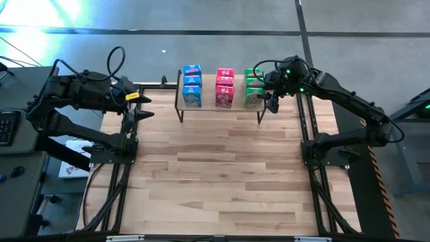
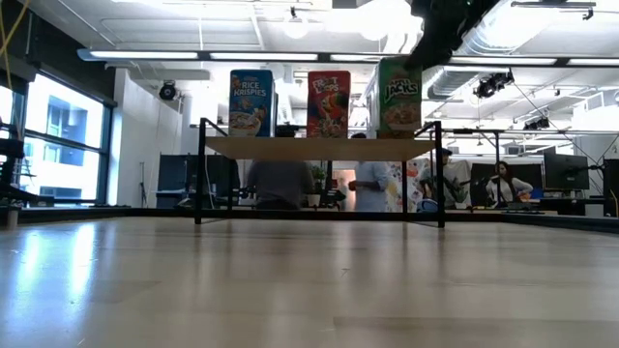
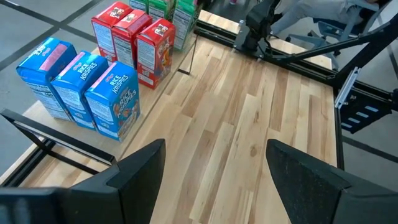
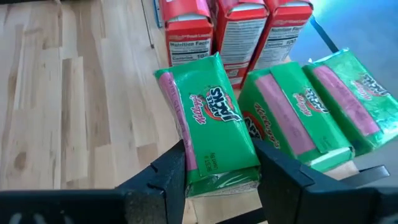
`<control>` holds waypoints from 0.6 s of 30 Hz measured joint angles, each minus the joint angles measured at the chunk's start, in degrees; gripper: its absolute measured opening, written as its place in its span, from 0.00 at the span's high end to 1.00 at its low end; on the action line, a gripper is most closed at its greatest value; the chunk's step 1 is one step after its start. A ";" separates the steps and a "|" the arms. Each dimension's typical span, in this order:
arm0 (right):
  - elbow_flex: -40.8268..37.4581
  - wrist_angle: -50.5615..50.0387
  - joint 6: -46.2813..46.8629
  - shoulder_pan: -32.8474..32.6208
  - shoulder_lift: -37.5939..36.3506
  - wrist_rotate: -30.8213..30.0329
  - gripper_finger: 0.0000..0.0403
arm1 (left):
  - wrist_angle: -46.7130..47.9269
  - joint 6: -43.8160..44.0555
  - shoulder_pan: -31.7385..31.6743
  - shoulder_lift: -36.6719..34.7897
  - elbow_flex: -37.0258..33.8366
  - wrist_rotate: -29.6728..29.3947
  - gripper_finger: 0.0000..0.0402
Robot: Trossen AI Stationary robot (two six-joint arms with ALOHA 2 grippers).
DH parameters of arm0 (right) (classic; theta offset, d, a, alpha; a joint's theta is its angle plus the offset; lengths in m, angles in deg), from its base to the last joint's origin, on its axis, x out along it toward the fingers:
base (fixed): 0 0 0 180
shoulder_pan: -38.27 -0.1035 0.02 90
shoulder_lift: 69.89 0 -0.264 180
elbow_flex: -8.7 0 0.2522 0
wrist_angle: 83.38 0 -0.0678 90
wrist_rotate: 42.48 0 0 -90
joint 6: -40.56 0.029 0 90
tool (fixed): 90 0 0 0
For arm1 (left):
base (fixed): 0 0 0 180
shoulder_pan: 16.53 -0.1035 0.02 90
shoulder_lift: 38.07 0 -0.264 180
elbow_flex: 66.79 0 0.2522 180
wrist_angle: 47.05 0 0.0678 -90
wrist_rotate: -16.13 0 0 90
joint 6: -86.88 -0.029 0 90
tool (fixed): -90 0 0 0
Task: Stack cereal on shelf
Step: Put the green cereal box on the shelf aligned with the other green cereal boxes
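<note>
Office behind shelf (image 2: 319, 148), right hand (image 4: 221, 177) clamped on green box (image 4: 208, 127), left hand (image 3: 214, 165) apart

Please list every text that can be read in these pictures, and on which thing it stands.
"RICE KRISPIES": front blue cereal box.
"JACKS": green cereal box between the right gripper's fingers.
"Nutrition Facts": red cereal box.
"FROOT LOOPS": red box's front, low view; blurred, only partly readable.
Other print: "APPLE" and "Kellogg's" on the green boxes; the rest mostly too small.
</note>
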 joint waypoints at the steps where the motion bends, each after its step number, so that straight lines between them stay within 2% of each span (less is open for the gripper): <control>1: 0.00 -0.06 -0.18 0.06 0.02 -0.02 0.63 | 0.00 0.00 0.00 0.00 0.00 0.00 0.33; 18: 0.00 -0.46 -0.38 0.06 3.30 -0.56 0.63 | 0.00 -0.02 0.01 0.00 0.00 0.00 0.33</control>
